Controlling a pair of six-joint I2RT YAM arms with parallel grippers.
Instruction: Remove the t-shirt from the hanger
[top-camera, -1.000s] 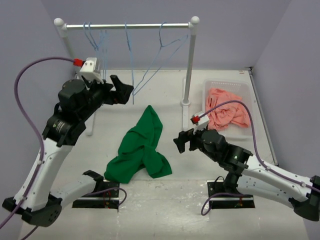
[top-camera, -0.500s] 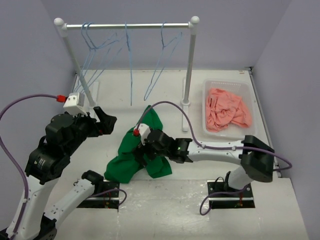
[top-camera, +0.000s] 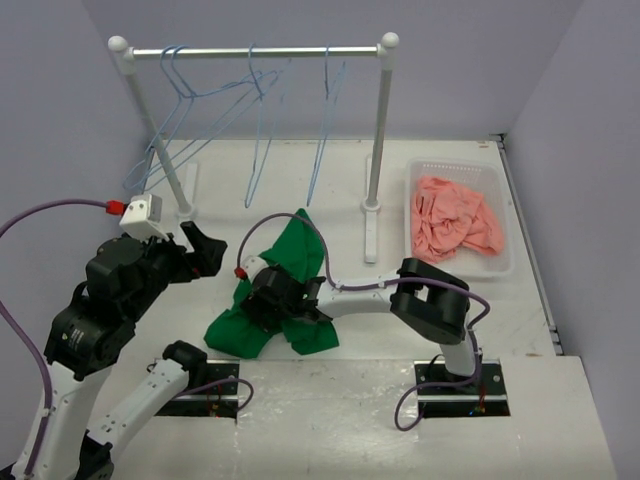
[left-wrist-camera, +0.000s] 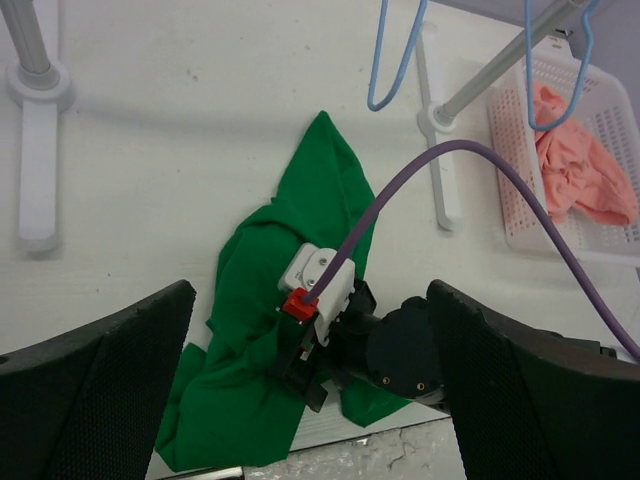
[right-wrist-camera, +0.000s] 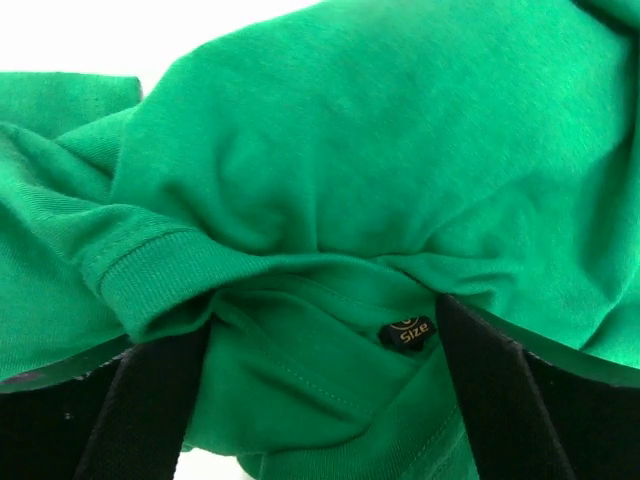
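The right gripper (right-wrist-camera: 315, 335) is pressing into the t-shirt (right-wrist-camera: 330, 170) with fingers spread, straddling a collar fold (right-wrist-camera: 290, 290). The shirt is lying crumpled beneath it, apparently off the hangers (top-camera: 255, 110) far beyond. The left gripper (top-camera: 205, 248) is hovering released. Next move: clench on the fold, then lift.

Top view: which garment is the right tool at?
The crumpled dark green fabric t-shirt; the salmon-pink garment lies apart in the white perforated basket.

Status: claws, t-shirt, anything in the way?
Left claw open, empty. Right claw open, fabric between its fingers. T-shirt crumpled on table. Right arm's cable arcs over it.
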